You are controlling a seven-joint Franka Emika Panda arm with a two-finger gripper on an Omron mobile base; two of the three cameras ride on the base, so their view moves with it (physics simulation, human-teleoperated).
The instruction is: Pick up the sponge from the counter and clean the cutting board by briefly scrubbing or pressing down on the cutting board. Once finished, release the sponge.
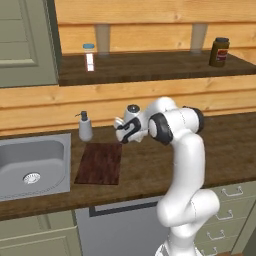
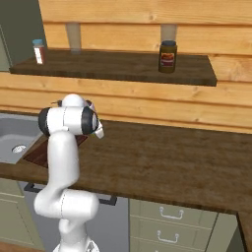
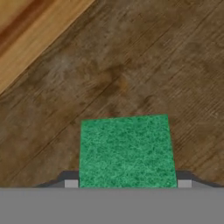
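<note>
A: What's hidden?
B: The pincer [image 3: 127, 183] fingertips are mostly cut off; one sponge [image 3: 127, 151] sits between them, gripped, above the table [image 3: 144, 65].
A: Boards?
B: One cutting board [image 1: 100, 163], beside the sink [image 1: 32, 167].

Cutting board [image 1: 100, 163] lies flat on the counter [image 1: 230, 150], sink [image 1: 32, 167] just beside it at nine o'clock. Soap dispenser [image 1: 85, 127] stands close by at eleven o'clock of the board, against the wall. Up on the shelf [image 1: 150, 67], a small jar [image 1: 89, 56] at the left, a bigger jar [image 1: 219, 52] far off at three o'clock. In the hand view, the sponge [image 3: 127, 151] is held above the counter, tight between the fingertips [image 3: 71, 183].
</note>
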